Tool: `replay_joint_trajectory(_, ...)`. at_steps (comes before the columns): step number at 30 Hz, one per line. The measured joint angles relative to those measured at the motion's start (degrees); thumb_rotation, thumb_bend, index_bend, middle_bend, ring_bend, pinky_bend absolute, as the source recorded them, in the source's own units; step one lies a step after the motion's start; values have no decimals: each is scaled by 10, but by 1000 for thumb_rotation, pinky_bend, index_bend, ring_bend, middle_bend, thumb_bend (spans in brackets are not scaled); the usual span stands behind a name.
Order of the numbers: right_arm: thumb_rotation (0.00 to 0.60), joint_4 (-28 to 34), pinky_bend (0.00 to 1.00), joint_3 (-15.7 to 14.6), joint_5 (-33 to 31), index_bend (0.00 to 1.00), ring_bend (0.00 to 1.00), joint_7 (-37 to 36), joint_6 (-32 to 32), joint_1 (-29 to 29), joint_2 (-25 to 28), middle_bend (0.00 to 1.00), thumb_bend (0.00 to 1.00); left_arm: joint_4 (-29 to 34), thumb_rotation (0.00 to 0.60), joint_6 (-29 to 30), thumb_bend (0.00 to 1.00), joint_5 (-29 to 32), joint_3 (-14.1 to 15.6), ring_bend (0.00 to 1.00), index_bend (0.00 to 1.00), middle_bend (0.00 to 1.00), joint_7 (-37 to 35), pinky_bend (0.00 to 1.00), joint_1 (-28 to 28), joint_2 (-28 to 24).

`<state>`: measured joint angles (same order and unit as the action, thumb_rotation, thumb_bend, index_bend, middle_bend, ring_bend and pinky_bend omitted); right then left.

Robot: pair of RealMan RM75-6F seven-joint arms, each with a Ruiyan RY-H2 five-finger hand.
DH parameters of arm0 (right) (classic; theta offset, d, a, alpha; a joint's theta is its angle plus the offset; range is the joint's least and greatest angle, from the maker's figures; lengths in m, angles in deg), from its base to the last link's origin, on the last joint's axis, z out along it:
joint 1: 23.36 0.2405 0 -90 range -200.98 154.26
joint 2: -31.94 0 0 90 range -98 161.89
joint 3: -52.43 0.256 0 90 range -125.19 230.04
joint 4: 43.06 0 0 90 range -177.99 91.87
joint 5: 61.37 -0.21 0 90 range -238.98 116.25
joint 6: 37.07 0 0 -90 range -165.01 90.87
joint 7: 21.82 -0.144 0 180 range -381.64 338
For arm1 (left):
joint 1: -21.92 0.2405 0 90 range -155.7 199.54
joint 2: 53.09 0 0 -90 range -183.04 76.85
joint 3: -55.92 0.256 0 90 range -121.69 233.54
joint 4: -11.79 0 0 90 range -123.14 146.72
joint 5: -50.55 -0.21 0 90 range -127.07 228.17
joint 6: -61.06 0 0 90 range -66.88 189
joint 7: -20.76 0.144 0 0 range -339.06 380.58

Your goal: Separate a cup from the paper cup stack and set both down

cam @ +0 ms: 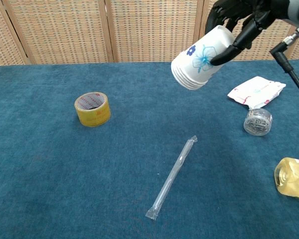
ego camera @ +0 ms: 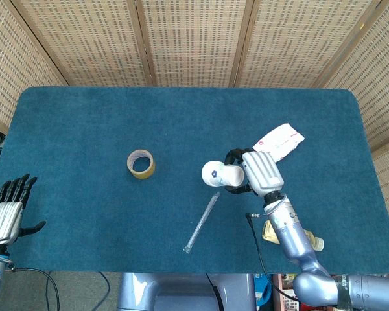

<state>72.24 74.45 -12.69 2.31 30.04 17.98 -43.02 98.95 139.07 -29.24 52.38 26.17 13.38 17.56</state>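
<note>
Wicker screens back a blue table [ego camera: 84, 123]; the right hand [ego camera: 259, 172] grasps the cup stack [cam: 202, 59], tilted in the air above mid-table. No cup is separated yet, nothing set down. Left hand [ego camera: 5, 212], fingers spread, holds nothing. Counted: one tape roll [cam: 92, 108], one wrapped straw [cam: 172, 178], one packet [cam: 256, 91], one small jar [cam: 257, 122], one bottle [cam: 293, 178]

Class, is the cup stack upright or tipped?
Tipped: the cup stack, gripped by the right hand, slants with its rims down-left, clear of the table.
</note>
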Motion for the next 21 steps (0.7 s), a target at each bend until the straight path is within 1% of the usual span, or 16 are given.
replay_joint_trajectory(7, 600, 10, 678, 49, -63, 723, 475, -67, -31, 31, -14, 601, 192, -8, 600, -12, 182, -1, -3, 0, 0, 0, -40, 0, -9, 10)
replay_joint_trajectory(10, 600, 18, 678, 66, -86, 723, 476, -72, -40, 50, -11, 601, 192, -10, 600, -21, 183, -3, -6, 0, 0, 0, -62, 0, -15, 13)
replay_joint_trajectory(14, 600, 23, 678, 76, -101, 723, 477, -61, -31, 70, -9, 603, 192, -7, 600, -26, 182, -7, -14, 0, 0, 0, -94, 0, -25, 14)
replay_joint_trajectory(17, 600, 26, 678, 86, -119, 723, 478, -60, -24, 80, -9, 604, 193, -3, 600, -31, 182, -12, -25, 0, 0, 0, -138, 0, -37, 16)
replay_joint_trajectory(21, 600, 34, 678, 110, -159, 723, 479, -87, -23, 91, -9, 606, 199, -1, 600, -41, 183, -25, -44, 0, 0, 0, -203, 0, -64, 25)
